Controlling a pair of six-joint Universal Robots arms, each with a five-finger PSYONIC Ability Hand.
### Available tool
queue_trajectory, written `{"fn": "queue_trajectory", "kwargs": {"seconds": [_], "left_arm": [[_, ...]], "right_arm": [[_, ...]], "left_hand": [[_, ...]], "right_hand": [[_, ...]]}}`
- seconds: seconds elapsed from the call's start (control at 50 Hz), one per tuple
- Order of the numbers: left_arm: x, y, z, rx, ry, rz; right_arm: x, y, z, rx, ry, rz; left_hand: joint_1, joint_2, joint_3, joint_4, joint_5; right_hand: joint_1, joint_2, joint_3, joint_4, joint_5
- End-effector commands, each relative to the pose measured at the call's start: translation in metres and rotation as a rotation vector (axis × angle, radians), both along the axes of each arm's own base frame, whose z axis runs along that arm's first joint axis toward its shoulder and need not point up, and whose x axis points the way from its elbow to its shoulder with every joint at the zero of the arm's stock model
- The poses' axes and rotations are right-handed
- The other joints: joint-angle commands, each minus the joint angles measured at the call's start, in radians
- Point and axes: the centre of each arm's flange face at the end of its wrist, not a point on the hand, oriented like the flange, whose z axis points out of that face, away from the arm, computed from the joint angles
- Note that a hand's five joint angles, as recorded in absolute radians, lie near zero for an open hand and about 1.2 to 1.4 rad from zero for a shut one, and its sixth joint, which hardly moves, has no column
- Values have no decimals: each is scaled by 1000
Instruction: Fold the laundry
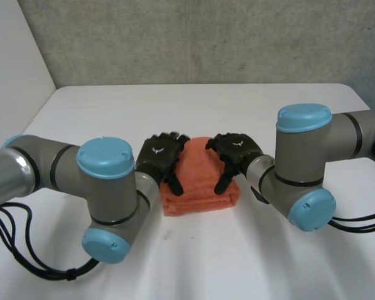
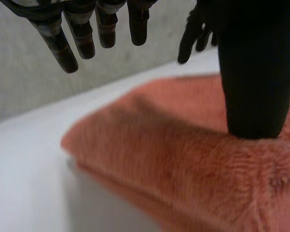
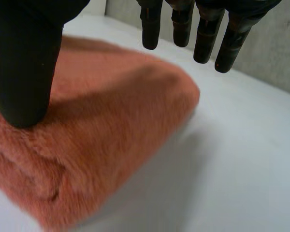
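Note:
An orange towel [image 1: 200, 182], folded into a thick small stack, lies in the middle of the white table [image 1: 206, 106]. My left hand [image 1: 161, 156] hovers over the towel's left side, its thumb resting on the top layer. In the left wrist view the thumb [image 2: 253, 72] presses the towel [image 2: 159, 145] while the straight fingers [image 2: 87, 34] hang above it, holding nothing. My right hand [image 1: 237, 150] mirrors this on the right side. Its thumb [image 3: 24, 72] touches the towel [image 3: 111, 111], and its straight fingers [image 3: 203, 29] hang over the towel's edge. Both hands are open.
A grey wall [image 1: 194, 37] stands behind the table's far edge. Both arms' elbows [image 1: 106, 206] [image 1: 303, 169] lie low over the near part of the table, on either side of the towel. White tabletop surrounds the towel.

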Motion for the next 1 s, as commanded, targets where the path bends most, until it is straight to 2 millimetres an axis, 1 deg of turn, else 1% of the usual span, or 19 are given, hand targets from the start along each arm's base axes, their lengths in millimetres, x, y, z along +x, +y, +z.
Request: {"fn": "queue_trajectory", "kwargs": {"seconds": [0.02,0.14,0.18,0.2,0.24,0.26,0.28,0.3,0.32,0.34,0.36,0.4,0.42,0.44,0.46,0.52,0.56,0.72,1.0], "left_arm": [[26,-5,-15,104,-63,63],[30,-3,0,100,-61,69],[30,-4,22,55,-30,70],[30,-4,22,55,-29,70],[30,-4,54,-11,21,69],[30,-4,54,-11,22,69],[31,-2,71,-49,47,67],[31,-2,72,-49,47,67],[32,0,91,-91,75,66],[34,2,109,-131,106,66],[34,2,109,-132,106,66],[39,7,146,-210,162,72],[40,7,146,-210,163,72],[44,9,161,-241,181,79],[44,9,161,-242,182,79],[60,9,184,-282,199,115],[83,7,202,-295,194,172],[114,1,215,-255,154,258],[112,2,219,-213,135,187]], "right_arm": [[-11,-18,2,-35,29,-33],[-15,-23,17,-67,21,-46],[-16,-23,39,-110,-11,-50],[-16,-23,39,-110,-11,-50],[-18,-20,67,-162,-47,-63],[-18,-20,67,-162,-47,-63],[-20,-17,83,-194,-72,-69],[-22,-14,100,-225,-104,-80],[-22,-14,100,-225,-104,-80],[-26,-12,117,-256,-139,-105],[-26,-12,117,-256,-140,-105],[-38,-12,146,-316,-210,-190],[-38,-12,146,-316,-210,-190],[-46,-13,157,-348,-228,-236],[-52,-11,169,-387,-246,-272],[-58,-8,181,-423,-252,-301],[-73,-7,193,-463,-240,-353],[-100,-1,204,-496,-197,-418],[-102,4,195,-441,-169,-397]], "left_hand": [[-5,10,6,7,-26],[-5,10,6,7,-26],[-5,10,6,7,-26],[-5,10,6,7,-26],[-5,10,6,7,-26],[-5,10,6,7,-26],[-5,10,6,7,-26],[-5,10,6,7,-26],[-5,10,6,7,-26],[-5,10,6,7,-26],[-5,10,6,7,-26],[-5,10,6,7,-26],[-5,10,6,7,-26],[-5,10,6,7,-26],[-5,10,6,7,-26],[-5,10,6,7,-26],[-5,10,6,7,-26],[-5,10,6,7,-26],[-5,10,6,7,-26]], "right_hand": [[-35,-45,-37,-57,-72],[-35,-45,-37,-57,-72],[-35,-45,-37,-57,-72],[-35,-45,-37,-57,-72],[-35,-45,-37,-57,-72],[-35,-45,-37,-57,-72],[-35,-45,-37,-57,-72],[-35,-45,-37,-57,-72],[-35,-45,-37,-57,-72],[-35,-45,-37,-57,-72],[-35,-45,-37,-57,-72],[-35,-45,-37,-57,-72],[-35,-45,-37,-57,-72],[-35,-45,-37,-57,-72],[-35,-45,-37,-57,-72],[-35,-45,-37,-57,-72],[-35,-45,-37,-57,-72],[-35,-45,-37,-57,-72],[-35,-45,-37,-57,-72]]}}
